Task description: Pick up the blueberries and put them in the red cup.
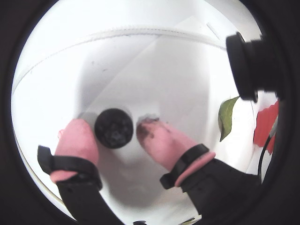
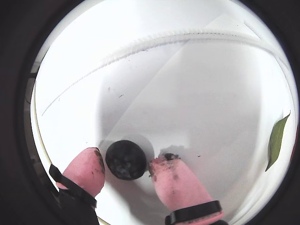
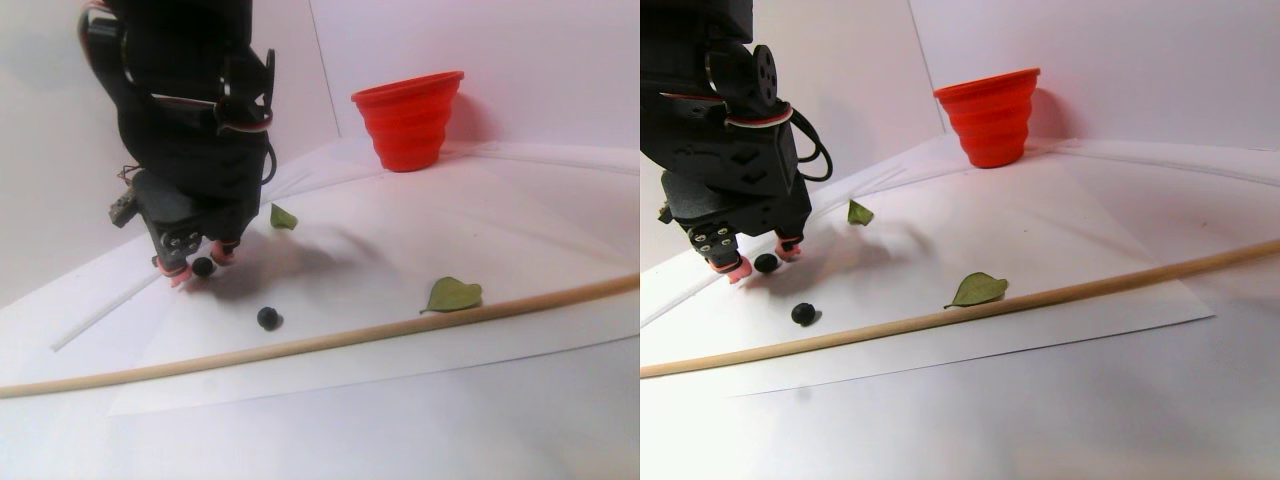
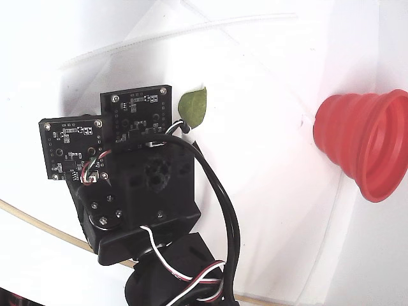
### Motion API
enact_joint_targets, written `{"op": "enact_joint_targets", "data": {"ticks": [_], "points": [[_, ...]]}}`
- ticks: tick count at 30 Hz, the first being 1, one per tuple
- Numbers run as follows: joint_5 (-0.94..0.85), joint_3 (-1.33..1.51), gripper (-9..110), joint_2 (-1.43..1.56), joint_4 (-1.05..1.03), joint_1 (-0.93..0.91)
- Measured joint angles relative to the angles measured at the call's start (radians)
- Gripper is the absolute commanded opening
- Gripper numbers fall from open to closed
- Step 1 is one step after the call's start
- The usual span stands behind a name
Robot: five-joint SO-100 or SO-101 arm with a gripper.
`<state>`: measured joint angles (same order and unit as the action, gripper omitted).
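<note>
Now we have our tool (image 1: 125,129) lowered to the tabletop (image 3: 520,240), its pink fingertips (image 2: 174,180) spread either side of one blueberry (image 1: 114,128), not yet clenched, so closing traps it. Beyond the tool, well apart, stands the red cup (image 3: 408,118).

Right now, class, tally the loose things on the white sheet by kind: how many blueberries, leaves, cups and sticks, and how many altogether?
Blueberries: 2, one between the hand's fingers, one lying free.
Leaves: 2, one near the arm, one by the stick.
Cups: 1, red.
Sticks: 1, wooden.
Total: 6.
</note>
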<state>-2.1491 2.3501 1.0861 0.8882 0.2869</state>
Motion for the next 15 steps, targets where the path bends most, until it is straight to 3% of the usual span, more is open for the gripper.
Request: {"op": "enact_joint_targets", "data": {"ticks": [15], "points": [[0.0, -0.009, 14, -0.028, 0.031, 0.0]]}}
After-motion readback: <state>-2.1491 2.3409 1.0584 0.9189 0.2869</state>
